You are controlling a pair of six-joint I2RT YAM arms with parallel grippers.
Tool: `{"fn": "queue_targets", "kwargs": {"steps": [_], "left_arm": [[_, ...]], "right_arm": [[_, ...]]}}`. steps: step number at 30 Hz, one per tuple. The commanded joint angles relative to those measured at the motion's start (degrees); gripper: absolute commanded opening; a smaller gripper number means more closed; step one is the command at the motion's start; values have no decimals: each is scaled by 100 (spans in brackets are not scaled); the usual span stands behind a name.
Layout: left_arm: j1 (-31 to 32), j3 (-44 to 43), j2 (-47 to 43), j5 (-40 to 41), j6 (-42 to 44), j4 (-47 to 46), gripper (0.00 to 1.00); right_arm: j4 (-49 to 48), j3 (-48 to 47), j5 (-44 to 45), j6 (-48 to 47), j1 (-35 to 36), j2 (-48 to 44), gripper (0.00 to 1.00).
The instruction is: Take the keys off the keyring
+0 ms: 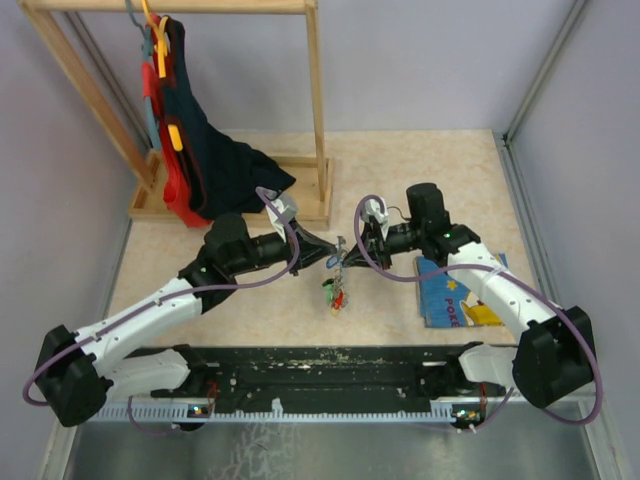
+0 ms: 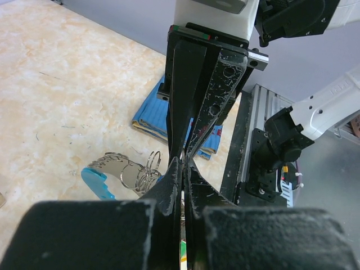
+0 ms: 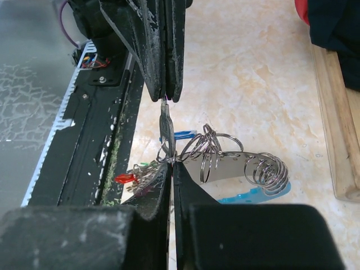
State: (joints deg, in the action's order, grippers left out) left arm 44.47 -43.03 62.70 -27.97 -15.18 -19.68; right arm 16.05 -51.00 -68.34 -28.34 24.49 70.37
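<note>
Both jaws clamped on keyring (image 3: 209, 145), beige marbled tabletop (image 1: 430, 170), lilac walls (image 1: 430, 60), wooden rack (image 1: 318, 100).

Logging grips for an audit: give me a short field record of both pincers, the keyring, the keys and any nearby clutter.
left pincer: shut on a key, by its metal blade
right pincer: shut on keyring, tip to tip with left pincer
keys: red and green heads bunched by the ring
book: blue, on table, partly under right arm
</note>
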Motion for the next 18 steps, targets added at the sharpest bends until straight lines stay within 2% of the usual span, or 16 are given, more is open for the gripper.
{"fn": "queue_targets", "kwargs": {"steps": [1, 7, 18], "left_arm": [[-39, -237, -83, -20, -23, -419, 0], [-75, 45, -364, 234, 41, -355, 0], [-470, 1119, -1009, 789, -9, -229, 0]], "right_arm": [[-16, -186, 101, -81, 22, -62, 0], [59, -262, -165, -23, -114, -91, 0], [96, -283, -440, -23, -199, -118, 0]]}}
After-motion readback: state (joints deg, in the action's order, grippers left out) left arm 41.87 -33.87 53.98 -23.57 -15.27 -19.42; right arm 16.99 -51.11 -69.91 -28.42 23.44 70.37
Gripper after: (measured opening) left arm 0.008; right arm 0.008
